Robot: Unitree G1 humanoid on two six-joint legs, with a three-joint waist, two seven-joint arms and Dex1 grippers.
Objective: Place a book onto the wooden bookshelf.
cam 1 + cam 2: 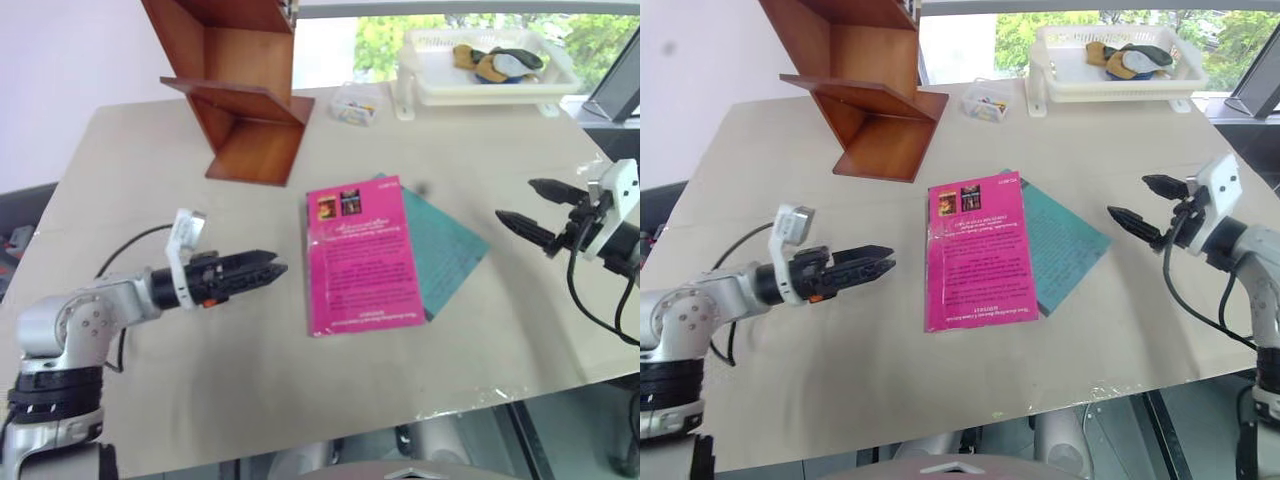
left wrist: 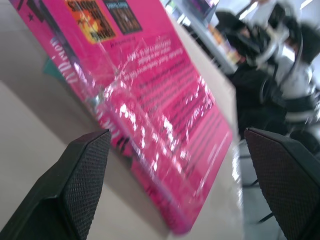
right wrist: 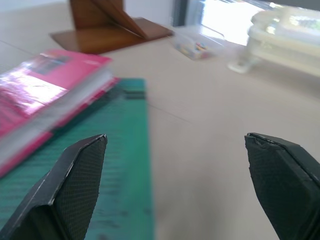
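Between both grippers: book [image 1: 363, 255], flat on table [image 1: 150, 160], overlapping teal book [image 1: 450, 250]. Left gripper [image 1: 270, 269] just beside its spine, jaws wide, empty, level for an edge grab. Right gripper [image 1: 525, 208] spread, empty, opposite side. Bookshelf [image 1: 240, 90] beyond left gripper, unfilled.

Pink paperback book [image 1: 362, 255] lies flat, cover up, mid-table, partly overlapping a teal book; glossy, white text, two small dark pictures at its far end. Wooden bookshelf [image 1: 240, 95], reddish-brown with slanted boards, stands at the table's far left, well apart.
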